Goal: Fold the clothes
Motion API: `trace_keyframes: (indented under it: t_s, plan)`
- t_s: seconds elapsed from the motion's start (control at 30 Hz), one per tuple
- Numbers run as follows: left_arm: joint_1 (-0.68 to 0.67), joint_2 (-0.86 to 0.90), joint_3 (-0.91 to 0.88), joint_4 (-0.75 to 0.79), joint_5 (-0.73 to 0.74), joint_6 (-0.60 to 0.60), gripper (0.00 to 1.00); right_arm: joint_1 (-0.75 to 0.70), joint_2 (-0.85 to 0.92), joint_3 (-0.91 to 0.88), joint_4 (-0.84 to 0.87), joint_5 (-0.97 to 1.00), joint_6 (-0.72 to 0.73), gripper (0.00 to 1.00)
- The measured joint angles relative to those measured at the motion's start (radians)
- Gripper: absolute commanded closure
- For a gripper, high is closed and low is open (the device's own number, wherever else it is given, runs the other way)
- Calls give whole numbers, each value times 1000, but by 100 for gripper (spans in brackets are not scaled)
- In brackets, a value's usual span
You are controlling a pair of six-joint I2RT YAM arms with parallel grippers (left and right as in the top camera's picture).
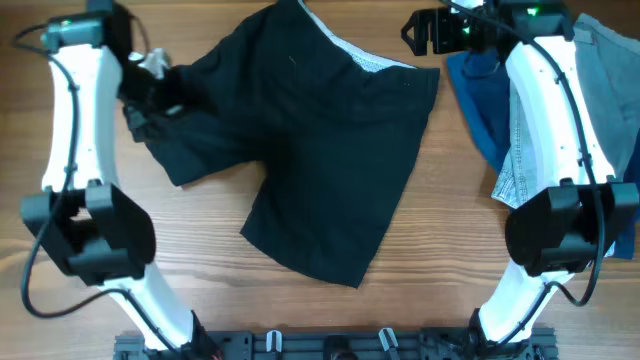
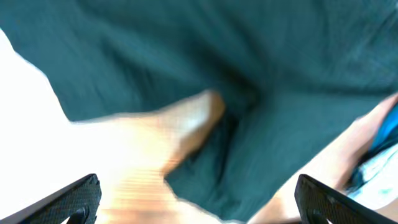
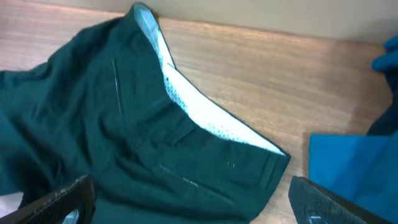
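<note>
A pair of dark shorts [image 1: 320, 140] lies spread on the wooden table [image 1: 200, 290], waistband with pale lining [image 1: 350, 55] at the far side. In the right wrist view the shorts [image 3: 124, 124] fill the left and middle. My left gripper [image 1: 150, 95] hovers at the shorts' left leg, fingers wide apart and empty; its blurred view shows dark cloth [image 2: 249, 81] below. My right gripper [image 1: 420, 32] is open and empty at the far right, beside the waistband corner [image 3: 273, 155].
A pile of other clothes lies at the right edge: a blue garment [image 1: 480, 100], also in the right wrist view [image 3: 354, 168], a grey one [image 1: 610, 80] and a pale checked one [image 1: 520, 170]. Bare wood lies in front of the shorts.
</note>
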Motion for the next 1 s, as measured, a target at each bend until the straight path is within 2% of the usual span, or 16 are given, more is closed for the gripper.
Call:
trace_keyframes:
  t_s: [0.17,0.3,0.47,0.67,0.9,1.0]
  plan:
    - [-142,-179,0,-45,-156,-118,0,-15,-14,0,-139,0,6,0]
    - [-316,-385,-5,-52,-274,-254,0,-18,-111,-2,-277,0,20,0]
    - [-464,-481,-175,13,-341,-372,0,-18,-243,-1,-300,0,31,0]
    - [-540,-458,-617,261,-362,-458,0,-18,-242,1,-293,0,23,0]
    - [-540,-454,-975,615,-358,-473,0,-18,-241,0,-289,0,11,0]
    - [-533,-454,-1099,761,-330,-470,4,-18,-241,0,-282,0,0,0]
